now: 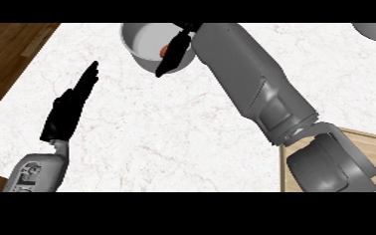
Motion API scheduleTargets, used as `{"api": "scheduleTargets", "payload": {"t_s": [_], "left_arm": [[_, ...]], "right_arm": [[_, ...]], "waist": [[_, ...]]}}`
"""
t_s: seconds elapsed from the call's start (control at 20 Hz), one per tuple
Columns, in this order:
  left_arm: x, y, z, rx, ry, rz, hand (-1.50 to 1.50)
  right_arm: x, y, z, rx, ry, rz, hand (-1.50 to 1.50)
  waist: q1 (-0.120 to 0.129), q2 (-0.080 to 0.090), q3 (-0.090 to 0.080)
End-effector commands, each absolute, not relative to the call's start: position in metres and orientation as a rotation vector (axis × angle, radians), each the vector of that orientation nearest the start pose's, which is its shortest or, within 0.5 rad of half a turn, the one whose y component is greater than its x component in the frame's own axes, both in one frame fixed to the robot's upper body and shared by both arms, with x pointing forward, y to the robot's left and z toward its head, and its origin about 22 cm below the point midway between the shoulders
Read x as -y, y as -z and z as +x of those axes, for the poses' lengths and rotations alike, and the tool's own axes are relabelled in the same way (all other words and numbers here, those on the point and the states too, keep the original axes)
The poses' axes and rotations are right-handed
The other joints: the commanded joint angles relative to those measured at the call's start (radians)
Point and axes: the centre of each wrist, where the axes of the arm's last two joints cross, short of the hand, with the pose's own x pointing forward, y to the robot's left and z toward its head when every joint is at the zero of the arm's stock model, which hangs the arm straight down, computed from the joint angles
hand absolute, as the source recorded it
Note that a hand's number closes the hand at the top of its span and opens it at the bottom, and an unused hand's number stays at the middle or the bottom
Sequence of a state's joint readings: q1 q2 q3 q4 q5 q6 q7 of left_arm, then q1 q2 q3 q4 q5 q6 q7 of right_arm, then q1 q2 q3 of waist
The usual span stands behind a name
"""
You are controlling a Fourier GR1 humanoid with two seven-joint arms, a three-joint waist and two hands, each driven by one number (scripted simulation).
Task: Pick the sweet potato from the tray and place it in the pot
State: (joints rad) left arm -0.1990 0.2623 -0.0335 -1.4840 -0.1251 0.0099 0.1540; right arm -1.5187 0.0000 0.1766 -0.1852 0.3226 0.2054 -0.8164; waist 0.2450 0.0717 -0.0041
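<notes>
Right forearm reaches from the lower right corner of the white marbled surface [147, 129] diagonally up to the far edge. There the black right hand [175, 55] hangs over the mouth of the round grey metal pot [140, 40].

Orange-red sweet potato [163, 51]: only a small patch shows, inside the pot's rim, right against the left side of the right hand. Hand is tipped downward into the pot, which suits lowering the load below the rim before letting go. Cannot tell whether this hand is grasping the sweet potato or has released it, because the hand hides the contact. Equally unclear whether the sweet potato rests on the pot's bottom.

Light wooden tray [289, 179] sits at the lower right corner, mostly covered by the arm. Nothing of the task shows on its visible strip.

Black left hand [66, 112] is near the left edge, released, straight and upright, resting well apart from the pot.

Judgement: placement stage, transport done; release and withdrawal remain to be confirmed
</notes>
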Motion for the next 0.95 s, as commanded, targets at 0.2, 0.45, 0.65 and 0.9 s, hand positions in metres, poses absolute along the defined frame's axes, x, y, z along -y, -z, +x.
{"api": "scheduleTargets", "payload": {"t_s": [0.2, 0.45, 0.65, 0.9], "left_arm": [[-0.272, -0.048, 0.291, 1.507, 0.325, 0.295, 0.00], [-0.289, -0.041, 0.286, 1.486, 0.279, 0.339, 0.00], [-0.277, -0.033, 0.278, 1.491, 0.280, 0.321, 0.00], [-0.289, -0.040, 0.278, 1.480, 0.287, 0.318, 0.00]], "right_arm": [[0.024, -0.195, 0.458, 2.075, -0.983, 0.699, -1.50], [0.026, -0.191, 0.458, 1.970, -1.021, 0.788, -1.50], [0.042, -0.192, 0.464, 1.923, -0.991, 0.826, -1.50], [0.071, -0.214, 0.474, 1.908, -0.950, 0.846, -1.50]], "waist": [[-0.026, -0.010, 0.001], [-0.067, -0.010, 0.001], [-0.069, -0.005, 0.002], [-0.074, -0.004, 0.003]]}}
